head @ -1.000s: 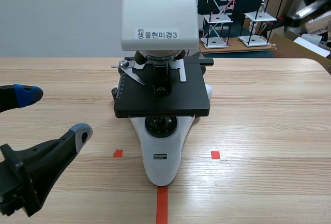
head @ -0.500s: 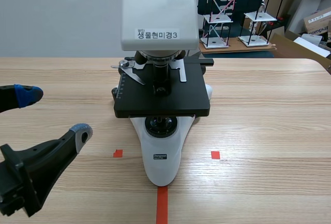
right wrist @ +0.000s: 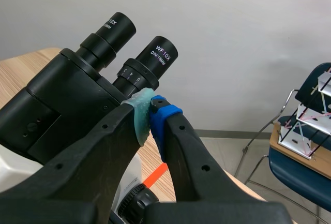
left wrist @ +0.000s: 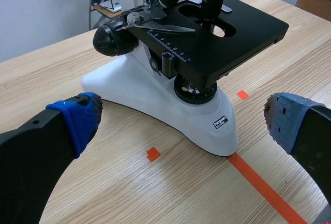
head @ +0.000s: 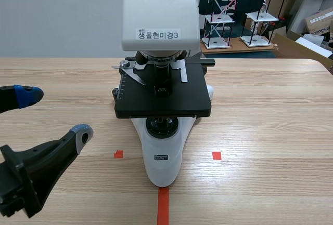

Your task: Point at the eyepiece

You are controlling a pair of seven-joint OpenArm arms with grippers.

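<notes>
At mid-table on the pale wooden table (head: 270,110) stands the white-and-black microscope (head: 161,110); its black WF10X eyepiece tube (right wrist: 155,58) slants upward just ahead of the raised right gripper (right wrist: 150,113), tips pressed together, while the left gripper (head: 52,115) gapes wide, low at near left, well apart.

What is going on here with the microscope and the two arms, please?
The right gripper, fingers shut, is up beside the head of the microscope, its tips at the collar of the nearer eyepiece, pointing at it. The left gripper sits open and low over the table, left of the microscope's base, holding nothing.
</notes>
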